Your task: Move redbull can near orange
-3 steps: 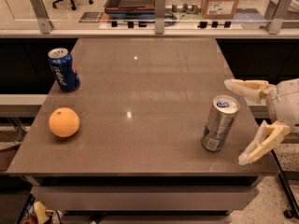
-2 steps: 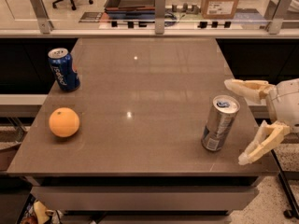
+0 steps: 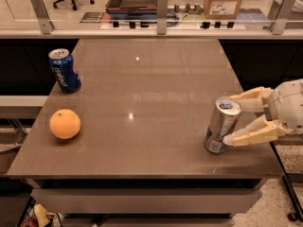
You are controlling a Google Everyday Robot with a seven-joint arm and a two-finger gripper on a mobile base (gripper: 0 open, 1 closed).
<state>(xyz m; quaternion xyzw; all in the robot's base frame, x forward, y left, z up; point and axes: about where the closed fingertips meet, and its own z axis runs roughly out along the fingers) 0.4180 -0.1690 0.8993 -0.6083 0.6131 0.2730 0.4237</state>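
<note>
The redbull can (image 3: 220, 125), slim and silver with blue patches near its base, stands on the table (image 3: 151, 93) near the front right corner. My gripper (image 3: 229, 119) reaches in from the right. Its two cream fingers (image 3: 251, 135) are closing on the far and near sides of the can but do not hold it yet, with the can still resting on the table. The orange (image 3: 65, 124) sits near the front left edge, far to the left of the can.
A shorter dark blue can (image 3: 65, 70) stands at the table's left edge, behind the orange. A railing with metal posts (image 3: 162, 6) runs along the back. The table's right edge lies just under my gripper.
The fingers are closing in on the redbull can; the near finger swung up from the table edge toward the can's side. The can, orange and blue can have not moved.
</note>
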